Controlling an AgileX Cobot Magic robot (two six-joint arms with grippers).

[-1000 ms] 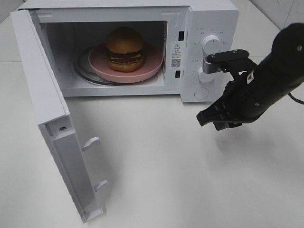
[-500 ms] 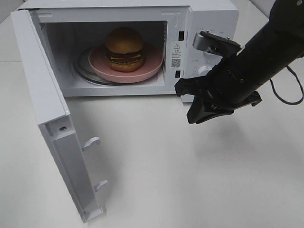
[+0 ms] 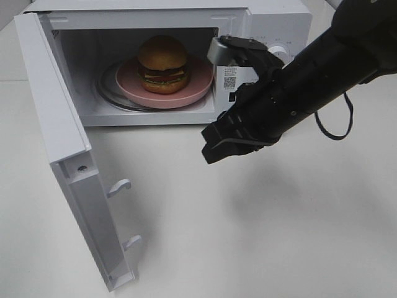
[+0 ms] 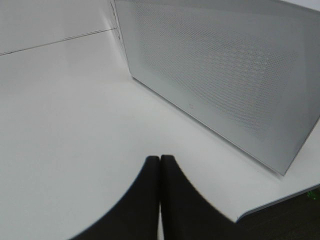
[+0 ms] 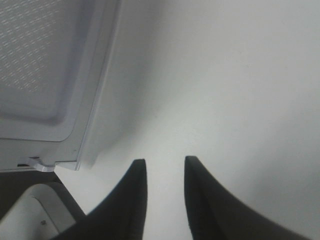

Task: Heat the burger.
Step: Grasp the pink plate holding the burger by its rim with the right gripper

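Burger (image 3: pixel 162 64) on plate (image 3: pixel 200 82) in open microwave (image 3: pixel 279 18); right gripper (image 3: pixel 211 144) over table (image 3: pixel 279 236) before it, jaws slightly apart, empty; left gripper (image 4: pixel 160 165) closed, empty.

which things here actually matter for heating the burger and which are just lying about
For the job:
- burger
- pink plate under it
- microwave
- its door, wide open
- right gripper, open, in front of the microwave

Just there:
- left gripper, shut, idle by the door's outer face
- table
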